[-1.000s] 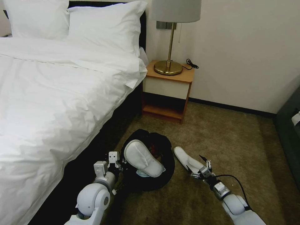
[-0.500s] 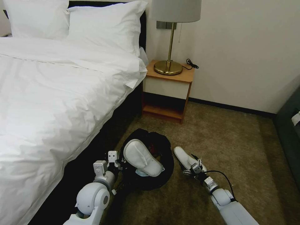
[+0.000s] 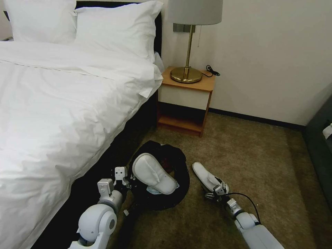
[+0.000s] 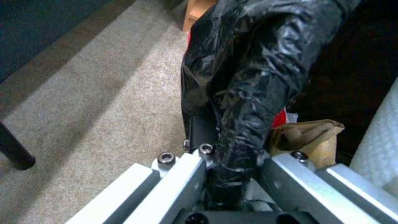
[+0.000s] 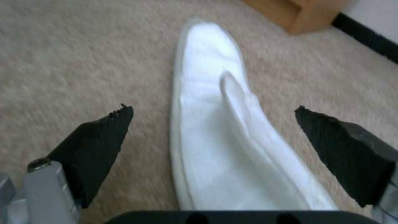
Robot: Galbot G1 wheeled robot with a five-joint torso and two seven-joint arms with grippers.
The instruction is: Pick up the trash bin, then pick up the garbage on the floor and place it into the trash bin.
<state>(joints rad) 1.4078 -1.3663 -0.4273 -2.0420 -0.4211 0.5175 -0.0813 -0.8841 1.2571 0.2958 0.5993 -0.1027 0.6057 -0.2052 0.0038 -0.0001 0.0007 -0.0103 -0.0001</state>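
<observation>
Right tool (image 5: 213, 112) wide astride slipper (image 5: 219, 124) | left tool (image 4: 232, 161) grips trash bin (image 4: 248, 62) | carpet (image 3: 249, 152), bed (image 3: 62, 103)

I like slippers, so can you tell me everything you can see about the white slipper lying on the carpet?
The slipper on the floor is flat, white and soft-looking, like thin cloth, with a raised seam along its top. It lies flat on the brown carpet, apart from the trash bin at its side, its far end pointing roughly toward the nightstand. The right gripper sits over its near end with both black fingers spread wide, one on each side, not squeezing it.
</observation>
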